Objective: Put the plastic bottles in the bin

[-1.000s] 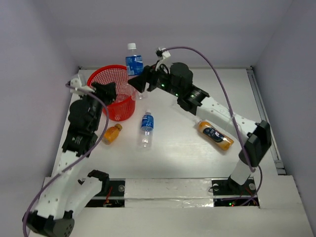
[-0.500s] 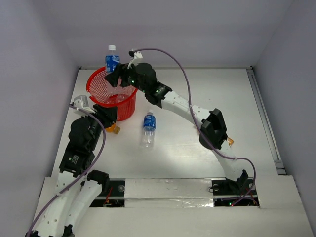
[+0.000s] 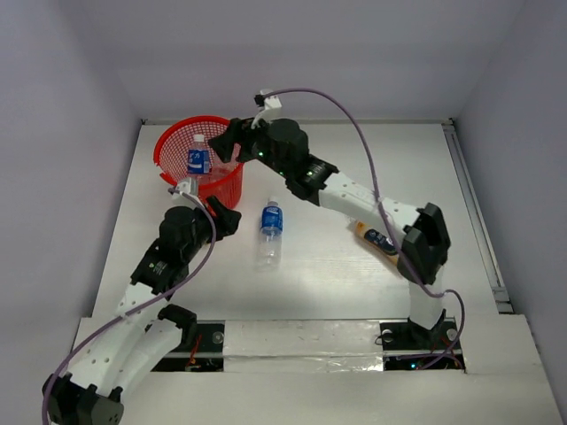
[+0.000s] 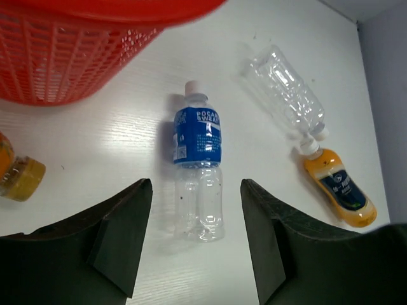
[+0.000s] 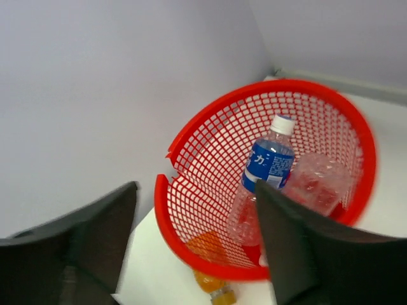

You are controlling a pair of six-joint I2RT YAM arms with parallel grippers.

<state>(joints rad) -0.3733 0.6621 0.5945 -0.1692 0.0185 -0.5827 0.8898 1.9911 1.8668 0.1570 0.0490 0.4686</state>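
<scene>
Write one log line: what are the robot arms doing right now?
right gripper: open over bin | blue-label bottle: in bin | left gripper: open over lying bottle

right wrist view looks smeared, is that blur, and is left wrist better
Right wrist view: the bin rim smears on its right side, likely motion blur; the bottle inside is sharper. Left wrist view: bin rim soft, lying bottle crisp, glare on the table beside it.
</scene>
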